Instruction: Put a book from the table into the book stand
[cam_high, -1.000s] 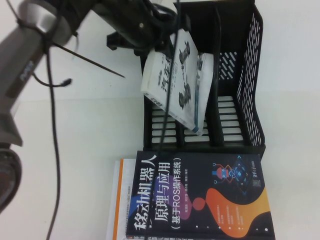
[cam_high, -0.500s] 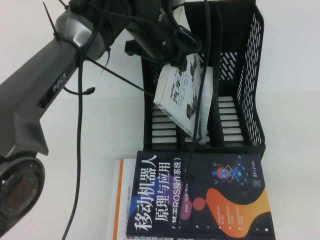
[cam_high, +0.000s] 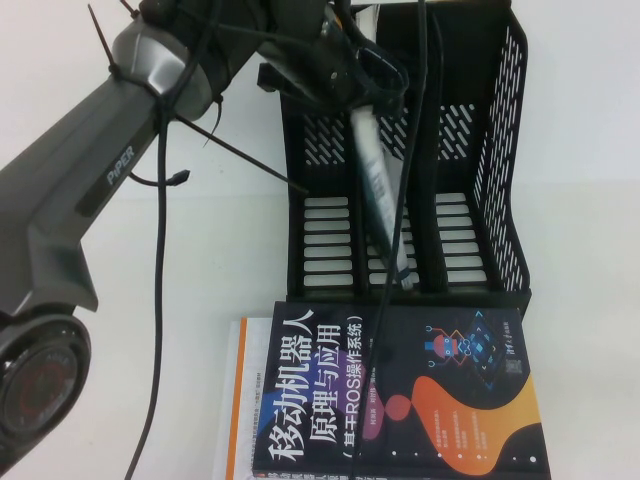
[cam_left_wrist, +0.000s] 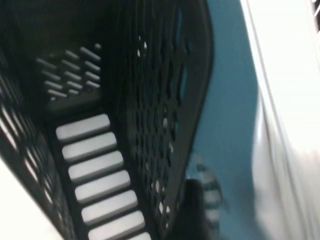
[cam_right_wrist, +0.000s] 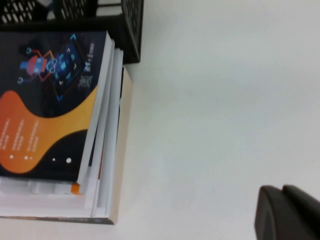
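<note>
The book (cam_high: 378, 190) stands edge-on and slightly leaning in the middle slot of the black book stand (cam_high: 480, 150), its lower end near the slotted base. My left gripper (cam_high: 352, 85) is at the stand's top, opening to let go of the book's upper end. In the left wrist view the teal spine band and white pages of the book (cam_left_wrist: 225, 100) fill the right side beside the stand's perforated wall (cam_left_wrist: 150, 100), with one dark finger (cam_left_wrist: 192, 212) against the spine. My right gripper (cam_right_wrist: 287, 212) is shut and empty, high over the white table (cam_right_wrist: 210, 100), outside the high view.
A dark navy book with orange shapes (cam_high: 400, 400) lies on a stack just in front of the stand, on top of a white book with an orange edge (cam_high: 235, 400). The stack also shows in the right wrist view (cam_right_wrist: 45, 100). Cables hang from the left arm across the stand.
The book has turned from tilted with its cover showing to edge-on and has gone down into the middle slot. The left arm has swung right, over the stand.
</note>
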